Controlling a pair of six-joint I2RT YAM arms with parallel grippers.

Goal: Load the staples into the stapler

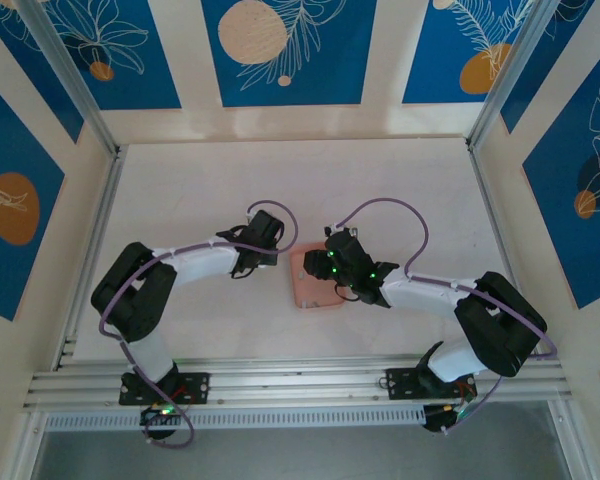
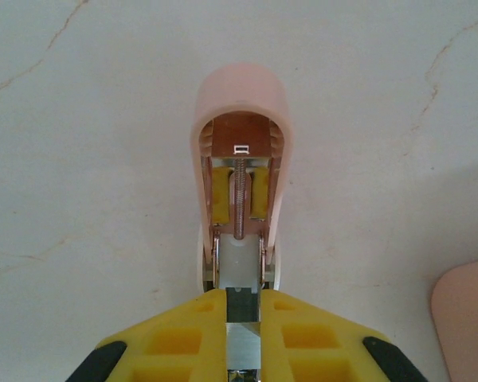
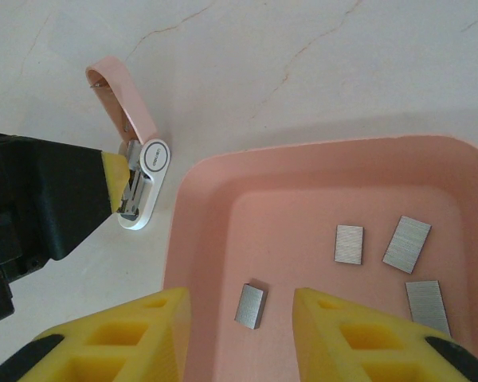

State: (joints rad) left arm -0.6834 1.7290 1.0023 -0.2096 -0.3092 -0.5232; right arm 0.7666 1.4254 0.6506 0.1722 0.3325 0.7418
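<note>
Left gripper (image 2: 243, 306) is clamped tight on the front part of the stapler (image 2: 239, 159), on the metal magazine, with a yellow finger (image 2: 175, 342) on each side. It reads as a fixture grip: pin the body to the table (image 2: 80, 119) so the other arm can load 1-handed. The pink lid (image 2: 240, 91) is swung open, so the spring (image 2: 238, 199) and magazine channel are exposed. The channel looks empty, but I can't be sure from here.

The stapler sits on the table just left of the salmon tray (image 3: 303, 151), apart from its rim. That makes a short carry, which is probably why it's parked there.

Staples (image 3: 250, 305): 4 small grey strips lie flat in the tray, and none are in the stapler. 1 lies between the fingers of the right gripper (image 3: 240, 320). The other 3 lie further toward the tray's right side.

Right gripper's jaws are part open, straddling that 1 strip with a gap on each side and holding nothing. It points down into the tray. I can't tell its height above the floor.

Pose: left arm (image 1: 195, 262) has its elbow folded out to the left, forearm reaching in toward centre. Right arm (image 1: 430, 295) mirrors it, elbow out right, wrist over the tray.

My read is the pick step, with no grip made yet. The strip is thin and flat, so the pinch needs to be square or it'll skid.
</note>
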